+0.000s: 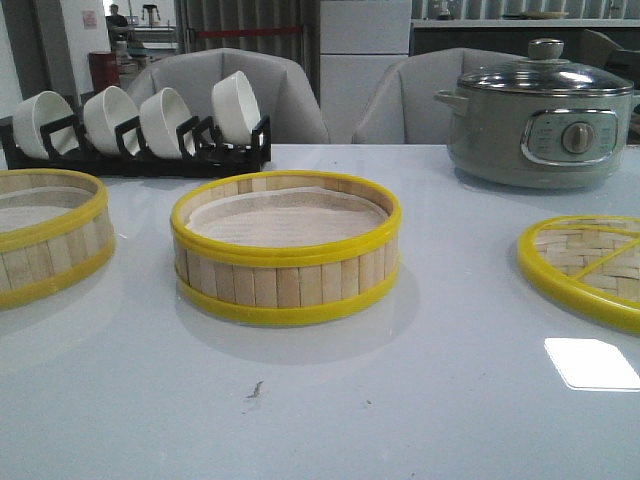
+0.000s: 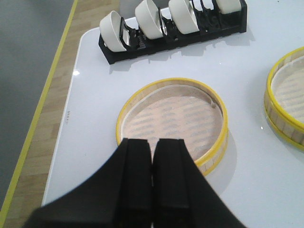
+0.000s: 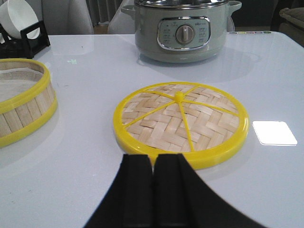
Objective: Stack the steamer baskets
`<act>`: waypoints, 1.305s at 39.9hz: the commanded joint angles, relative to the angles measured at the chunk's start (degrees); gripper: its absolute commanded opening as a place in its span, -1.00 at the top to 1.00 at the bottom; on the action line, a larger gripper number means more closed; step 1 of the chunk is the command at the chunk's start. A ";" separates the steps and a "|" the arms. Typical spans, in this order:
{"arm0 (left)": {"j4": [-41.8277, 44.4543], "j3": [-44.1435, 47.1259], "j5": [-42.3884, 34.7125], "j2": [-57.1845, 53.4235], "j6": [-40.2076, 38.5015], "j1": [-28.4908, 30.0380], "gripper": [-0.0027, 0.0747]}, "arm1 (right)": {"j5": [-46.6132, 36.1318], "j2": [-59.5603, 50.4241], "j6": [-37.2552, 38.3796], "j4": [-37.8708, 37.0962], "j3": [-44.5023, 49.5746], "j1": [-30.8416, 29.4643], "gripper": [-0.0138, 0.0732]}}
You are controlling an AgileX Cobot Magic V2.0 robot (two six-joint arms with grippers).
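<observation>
Two steamer baskets are seen on the white worktop (image 1: 420, 400), not stacked. Centre basket (image 1: 286, 250) sits mid-worktop in front view, upright, white liner (image 1: 285, 222) lying inside. Left basket (image 1: 45, 235) is set at approx. 9 o'clock from it, cut off by frame edge, well apart, no contact betw. the two. Both rest flat on worktop; yellow rims top & bottom, pale slat walls.

Left hand (image 2: 152, 156) is seen in left wrist view only: black fingers pressed together, clenched, nothing held. It hangs high up, on the near side of the left basket (image 2: 172, 126); no contact w/ rim. Liner in that basket is visible, slightly rucked at one edge. Part of the centre basket (image 2: 285, 99) shows at frame edge.

Right hand (image 3: 153, 166) is seen in right wrist view only: fingers likewise closed on each other, empty. It is held just beside the near edge of the woven lid (image 3: 180, 123); not touching it.

Lid (image 1: 585, 265) lies flat at approx. 3 o'clock from centre basket, apart from it, partly out of frame. Yellow rim w/ spokes meeting at a small knob.

Grey-green pot (image 1: 540, 115) w/ glass cover is placed at approx. 1 o'clock, far side of worktop, dial facing camera. Black rack (image 1: 140, 150) holding four white bowls (image 1: 236, 105) on edge is noted at approx. 11 o'clock. A bright window reflection (image 1: 592, 363) is noted on worktop near the lid. Small dark speck (image 1: 256, 389) at 6 o'clock from centre basket.
</observation>
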 commanded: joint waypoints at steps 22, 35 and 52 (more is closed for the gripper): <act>-0.75 -2.04 -3.40 0.21 -0.14 -0.39 0.70 | -4.96 -1.22 -0.48 0.03 -0.90 0.15 0.56; -1.08 -2.04 -3.40 0.21 -0.14 -0.39 0.70 | -4.96 -1.22 -0.48 0.03 -0.90 0.15 0.56; -3.05 -2.04 -3.40 0.21 -0.14 -0.39 0.70 | -5.09 -1.21 -0.48 -0.02 -0.90 0.15 0.56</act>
